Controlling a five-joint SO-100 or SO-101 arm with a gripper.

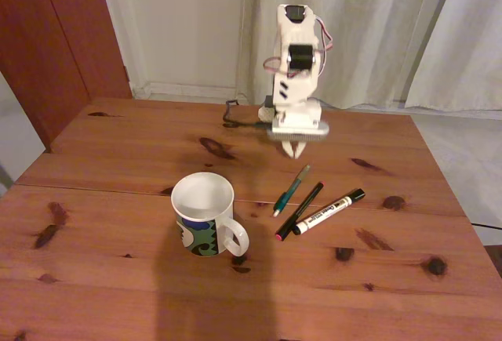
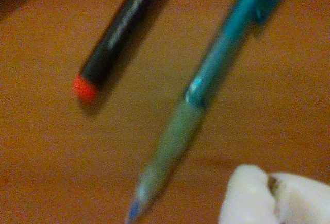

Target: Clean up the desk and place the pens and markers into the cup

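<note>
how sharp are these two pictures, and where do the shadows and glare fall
In the fixed view the scene is fairly sharp under warm, dim light; the cup casts a broad dark shadow toward the near edge of the desk. In the wrist view everything is soft and out of focus: the teal pen carries a small glare spot, the black pen a faint streak, and the gripper is a pale blur.

Teal pen (image 1: 291, 190), black red-tipped pen (image 1: 300, 210) and white marker (image 1: 329, 212) lie right of patterned cup (image 1: 205, 217).

The white arm stands folded upright, its gripper (image 1: 295, 151) pointing down with fingertips together
</note>
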